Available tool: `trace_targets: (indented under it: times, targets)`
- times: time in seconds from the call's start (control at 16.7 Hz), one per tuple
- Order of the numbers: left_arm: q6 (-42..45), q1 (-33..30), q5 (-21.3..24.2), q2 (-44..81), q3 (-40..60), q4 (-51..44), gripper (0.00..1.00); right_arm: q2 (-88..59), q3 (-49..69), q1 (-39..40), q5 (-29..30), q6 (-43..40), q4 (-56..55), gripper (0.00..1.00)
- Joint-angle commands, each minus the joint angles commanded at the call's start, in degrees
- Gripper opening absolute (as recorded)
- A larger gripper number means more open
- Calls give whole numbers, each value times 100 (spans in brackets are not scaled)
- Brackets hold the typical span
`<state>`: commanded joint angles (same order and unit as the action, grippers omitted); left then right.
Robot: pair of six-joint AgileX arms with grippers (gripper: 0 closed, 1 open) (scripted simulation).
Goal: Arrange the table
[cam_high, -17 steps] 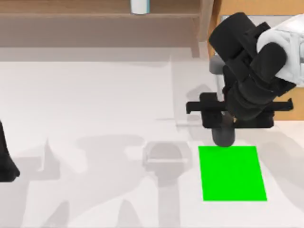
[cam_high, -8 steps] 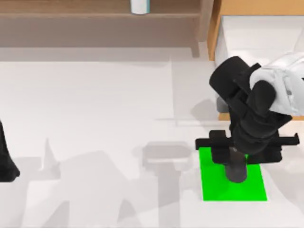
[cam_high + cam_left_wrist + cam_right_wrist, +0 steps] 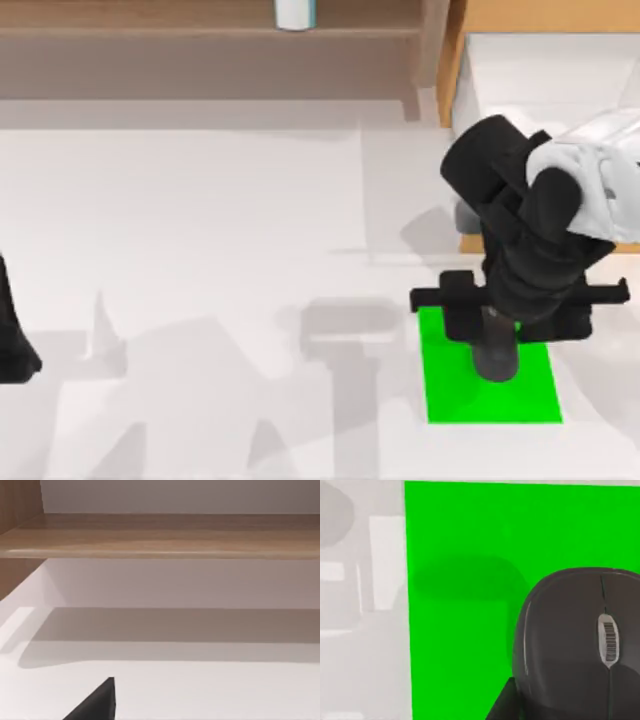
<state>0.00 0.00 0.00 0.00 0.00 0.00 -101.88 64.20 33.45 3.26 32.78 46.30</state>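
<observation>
My right tool [image 3: 497, 345] grips a dark computer mouse [image 3: 580, 645] over the green pad [image 3: 455, 395] | pad lies right of centre on the white counter [image 3: 200, 220] | left arm parked at counter's left edge, tool state unclear.

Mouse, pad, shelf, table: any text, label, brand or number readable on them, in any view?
None readable.
Mouse: plain dark shell, ridged scroll wheel, no logo.
Green pad: blank.
Table: blank.
White container on the shelf: no legible marking.

Two AgileX arms, black and white
The right arm [image 3: 530, 230] has glossy black rounded links, a white shell segment and a black crossbar.
</observation>
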Motion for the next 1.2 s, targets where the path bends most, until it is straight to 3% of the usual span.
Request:
trace_targets:
  times: [1.2]
  targets:
    - [0,0,0,0,0,0,100,196,189,-3,25,-6,-256,0]
